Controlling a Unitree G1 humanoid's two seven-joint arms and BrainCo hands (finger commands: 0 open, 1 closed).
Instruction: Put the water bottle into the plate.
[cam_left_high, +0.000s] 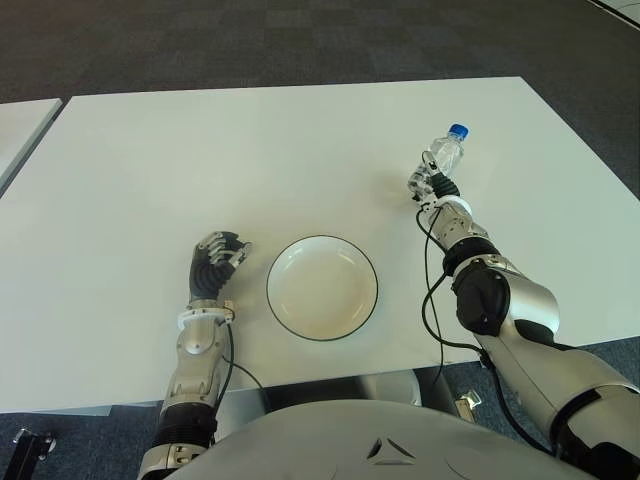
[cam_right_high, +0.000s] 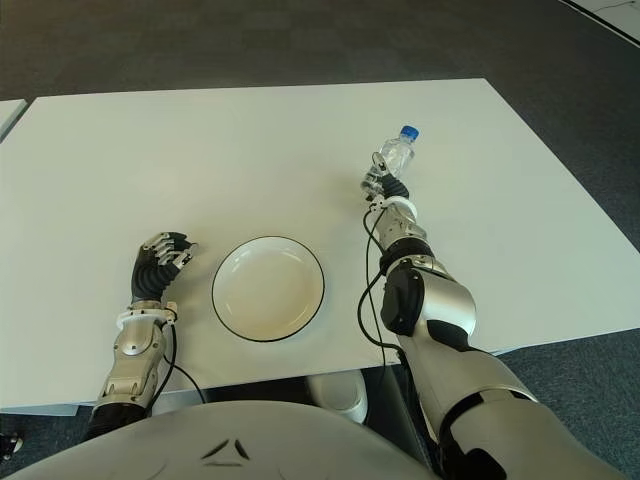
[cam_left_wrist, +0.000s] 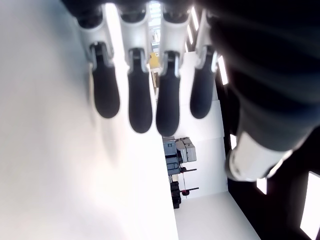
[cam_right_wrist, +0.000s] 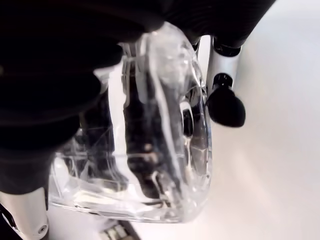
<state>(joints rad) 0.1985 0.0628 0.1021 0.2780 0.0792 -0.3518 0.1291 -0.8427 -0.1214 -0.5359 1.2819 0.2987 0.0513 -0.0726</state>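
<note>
A clear water bottle (cam_left_high: 446, 150) with a blue cap stands tilted over the white table, to the right of and beyond the plate. My right hand (cam_left_high: 430, 184) is shut around its lower body; in the right wrist view the crumpled clear plastic (cam_right_wrist: 150, 135) fills the space between my dark fingers. The white plate (cam_left_high: 322, 288) with a dark rim sits near the table's front edge, holding nothing. My left hand (cam_left_high: 216, 262) shows just left of the plate, fingers relaxed and holding nothing.
The white table (cam_left_high: 250, 160) stretches far back and to the left. A second table's corner (cam_left_high: 20, 125) shows at the far left. Dark carpet lies beyond.
</note>
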